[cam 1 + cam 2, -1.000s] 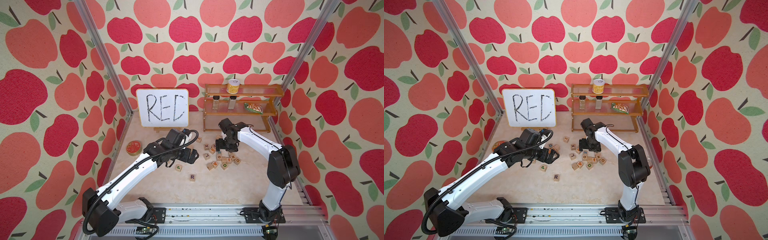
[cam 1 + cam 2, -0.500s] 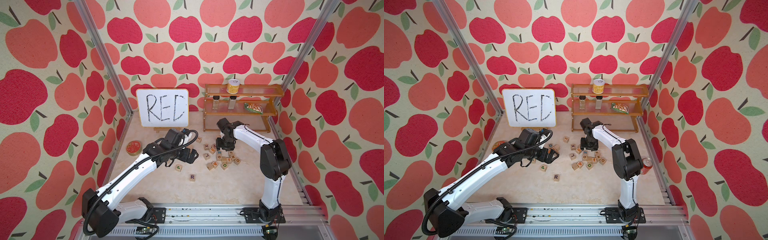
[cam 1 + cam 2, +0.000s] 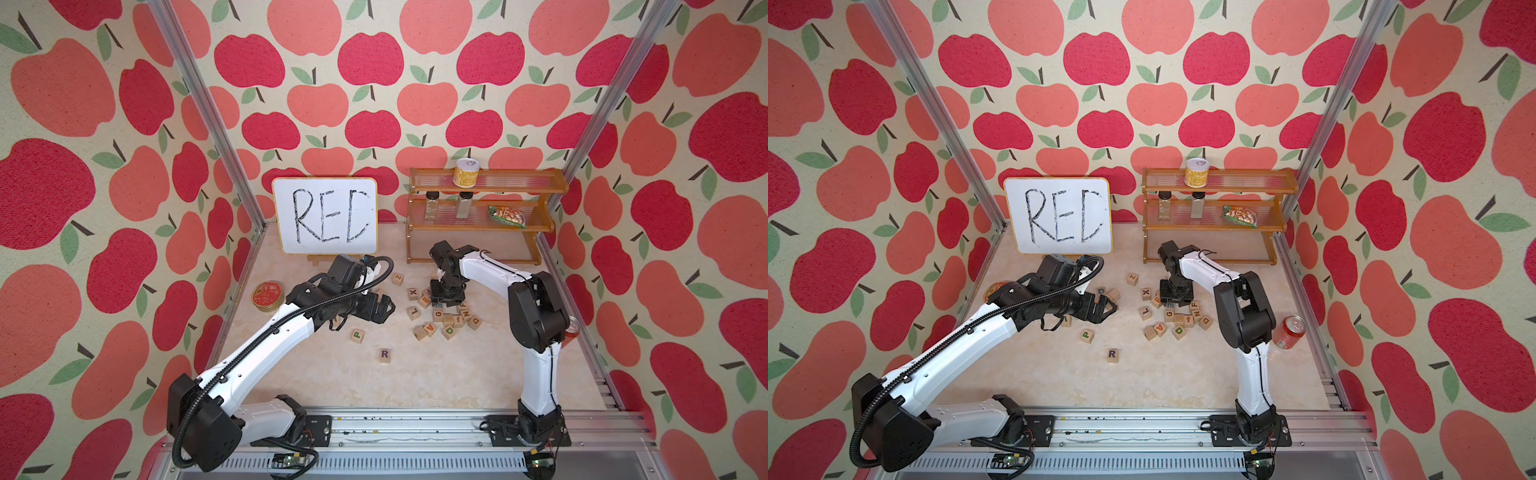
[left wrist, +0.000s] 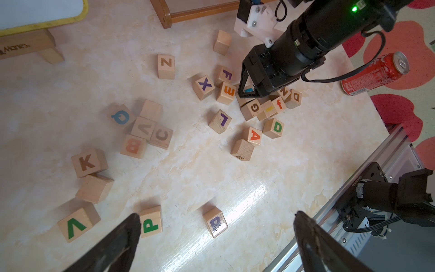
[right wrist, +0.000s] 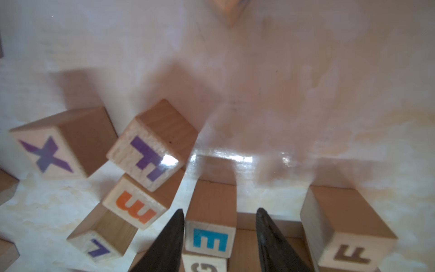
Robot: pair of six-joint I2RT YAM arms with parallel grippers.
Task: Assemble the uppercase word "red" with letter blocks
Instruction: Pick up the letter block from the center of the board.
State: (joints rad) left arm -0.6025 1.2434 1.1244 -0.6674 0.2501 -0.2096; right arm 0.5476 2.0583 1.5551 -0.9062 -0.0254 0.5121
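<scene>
My right end effector (image 5: 220, 210) straddles the teal E block (image 5: 210, 241), narrow but not yet clamped; next I must pinch and lift it, left end effector (image 3: 383, 309) hanging wide.

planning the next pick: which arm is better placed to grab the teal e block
Right. The right gripper straddles the teal E block, a jaw on each side, one not yet touching. The left gripper hangs open near the purple R block, well apart from it.
</scene>
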